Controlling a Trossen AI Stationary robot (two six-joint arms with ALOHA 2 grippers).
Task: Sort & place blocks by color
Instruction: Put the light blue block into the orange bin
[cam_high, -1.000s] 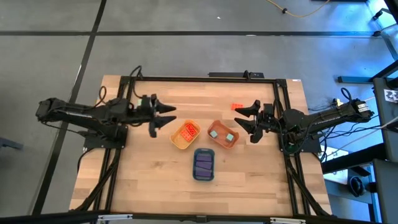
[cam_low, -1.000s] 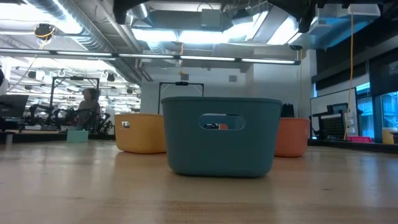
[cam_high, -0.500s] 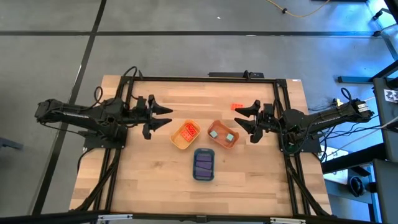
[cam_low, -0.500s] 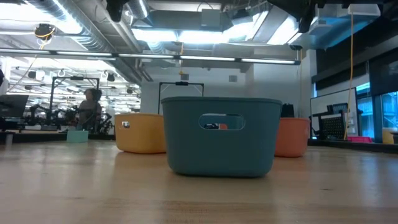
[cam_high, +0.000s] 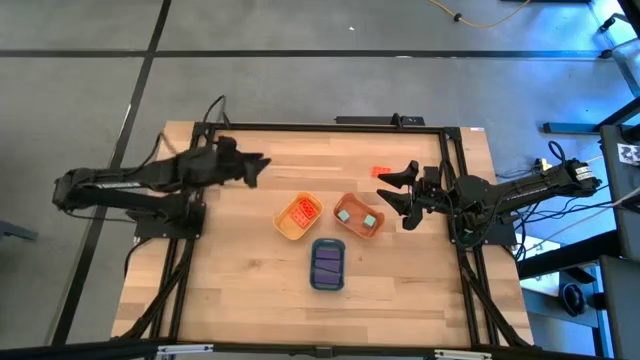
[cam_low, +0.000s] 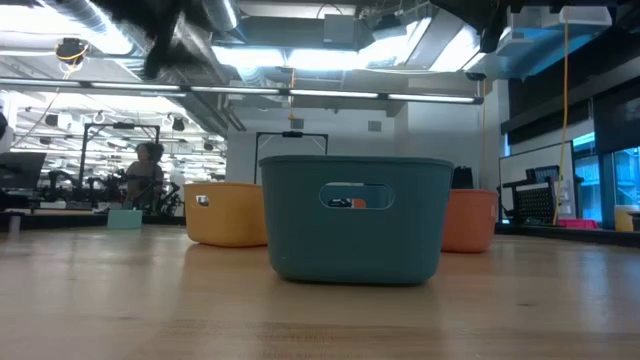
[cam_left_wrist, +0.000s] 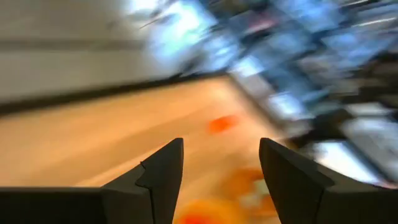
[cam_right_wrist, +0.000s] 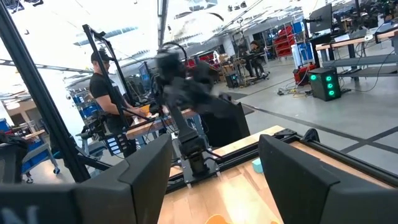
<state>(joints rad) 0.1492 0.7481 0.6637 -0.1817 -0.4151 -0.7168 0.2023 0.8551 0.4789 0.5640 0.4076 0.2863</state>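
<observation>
1. Wooden table (cam_high: 240, 290): the three trays near its middle already hold blocks.
2. Your right gripper (cam_high: 392, 188), jaws apart and empty, hangs just beside the stray red-orange block (cam_high: 381, 172) near the far edge.
3. Your left gripper (cam_high: 258, 163), jaws also apart, is well away.

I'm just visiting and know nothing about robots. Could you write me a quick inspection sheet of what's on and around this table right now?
Surface: wooden table inside a dark frame.
Job's things: red blocks in the yellow tray; teal blocks in the orange tray; purple blocks in the blue tray; one red-orange block loose on the table near the right gripper.
Clutter: nothing seen.
Grippers: left gripper open, empty, raised at the table's left; right gripper open, empty, beside the orange tray.
Cables: black cables on the right arm; a yellow cable on the floor.
Surroundings: grey floor; workshop with a person beyond the table.
</observation>
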